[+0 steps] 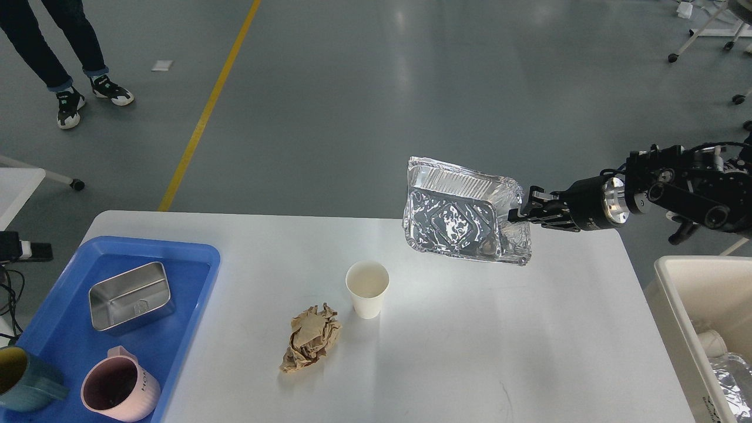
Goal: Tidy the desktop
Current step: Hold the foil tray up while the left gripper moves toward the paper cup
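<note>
The desktop (470,352) is a wide white tabletop with rounded corners. My right gripper (520,211) is shut on the right rim of a crumpled foil tray (458,217) and holds it tilted in the air above the desktop's far right part. A white paper cup (367,288) stands upright near the middle. A crumpled brown paper ball (310,345) lies just left of and in front of the cup. My left gripper just pokes into view at the far left edge.
A blue tray (194,270) at the left holds a steel container (129,296), a pink mug (117,390) and a teal mug (20,385). A cream-white bin (675,305) at the right holds foil and a cup. A person's legs (64,59) stand far left.
</note>
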You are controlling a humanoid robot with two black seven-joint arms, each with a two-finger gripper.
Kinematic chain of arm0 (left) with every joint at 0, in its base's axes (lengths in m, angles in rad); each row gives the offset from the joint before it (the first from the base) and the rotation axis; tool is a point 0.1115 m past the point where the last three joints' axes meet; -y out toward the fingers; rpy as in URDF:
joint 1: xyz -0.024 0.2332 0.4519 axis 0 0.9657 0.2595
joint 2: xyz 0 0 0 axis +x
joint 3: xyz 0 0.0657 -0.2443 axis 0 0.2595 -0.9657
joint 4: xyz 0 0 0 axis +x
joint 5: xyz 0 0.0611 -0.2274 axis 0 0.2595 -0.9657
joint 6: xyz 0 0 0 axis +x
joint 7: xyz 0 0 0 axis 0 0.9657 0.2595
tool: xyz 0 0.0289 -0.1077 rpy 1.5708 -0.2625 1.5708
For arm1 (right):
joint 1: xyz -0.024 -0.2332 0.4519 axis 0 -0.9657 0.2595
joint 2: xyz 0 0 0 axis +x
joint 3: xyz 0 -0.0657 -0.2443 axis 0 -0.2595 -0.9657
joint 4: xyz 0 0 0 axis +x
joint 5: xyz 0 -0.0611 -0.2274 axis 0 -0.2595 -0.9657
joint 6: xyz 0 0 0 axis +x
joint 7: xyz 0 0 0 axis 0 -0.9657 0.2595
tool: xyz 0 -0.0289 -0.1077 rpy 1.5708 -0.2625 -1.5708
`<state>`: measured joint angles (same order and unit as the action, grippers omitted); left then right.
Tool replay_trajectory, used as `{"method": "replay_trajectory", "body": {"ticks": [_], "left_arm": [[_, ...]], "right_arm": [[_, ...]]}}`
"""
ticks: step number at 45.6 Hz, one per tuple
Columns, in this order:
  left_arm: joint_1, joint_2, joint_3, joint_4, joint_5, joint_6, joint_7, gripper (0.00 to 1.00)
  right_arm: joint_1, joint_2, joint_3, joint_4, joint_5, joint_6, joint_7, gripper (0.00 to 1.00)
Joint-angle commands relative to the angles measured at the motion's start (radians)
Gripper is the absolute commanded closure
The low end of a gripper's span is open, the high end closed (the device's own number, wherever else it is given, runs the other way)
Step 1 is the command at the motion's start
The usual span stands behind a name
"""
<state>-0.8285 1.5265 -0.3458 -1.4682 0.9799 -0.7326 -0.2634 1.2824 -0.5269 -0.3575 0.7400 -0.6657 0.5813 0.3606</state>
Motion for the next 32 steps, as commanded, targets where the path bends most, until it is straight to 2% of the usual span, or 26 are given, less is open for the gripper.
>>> {"method": "replay_trajectory", "body": {"ticks": [1,3,9,11,15,17,23,32], "left_arm": [[-0.047,-0.155,-0.001,0.075,0.008,-0.001,0.030,0.01],[-0.066,-0.210,-0.001,0.106,0.022,-0.001,0.067,0.01],[-0.118,-0.394,0.004,0.213,0.049,-0.011,0.240,0.01],[-0.121,-0.455,0.002,0.250,0.056,-0.010,0.286,0.01],[-0.135,-0.593,-0.002,0.339,0.053,-0.002,0.346,0.01],[-0.152,-0.679,-0.002,0.388,0.045,-0.002,0.359,0.01],[-0.162,-0.871,-0.001,0.503,0.054,-0.001,0.360,0.01],[-0.161,-1.085,0.011,0.566,0.059,0.019,0.362,0.01]], "right_arm": [[0.000,-0.001,0.000,0.001,0.000,0.000,0.000,1.00],[0.000,-0.001,0.000,0.001,0.000,0.000,0.000,1.00],[0.000,0.001,0.000,0.001,0.000,-0.001,0.000,1.00],[0.000,0.001,0.000,0.001,0.000,-0.001,0.000,1.00],[0.000,0.001,0.000,0.001,0.000,-0.001,0.001,1.00],[0.000,0.001,-0.001,0.001,0.000,0.002,0.001,1.00],[-0.003,0.004,-0.012,0.001,-0.003,0.009,0.001,1.00],[-0.034,0.010,-0.037,-0.001,-0.023,0.014,0.001,1.00]]}}
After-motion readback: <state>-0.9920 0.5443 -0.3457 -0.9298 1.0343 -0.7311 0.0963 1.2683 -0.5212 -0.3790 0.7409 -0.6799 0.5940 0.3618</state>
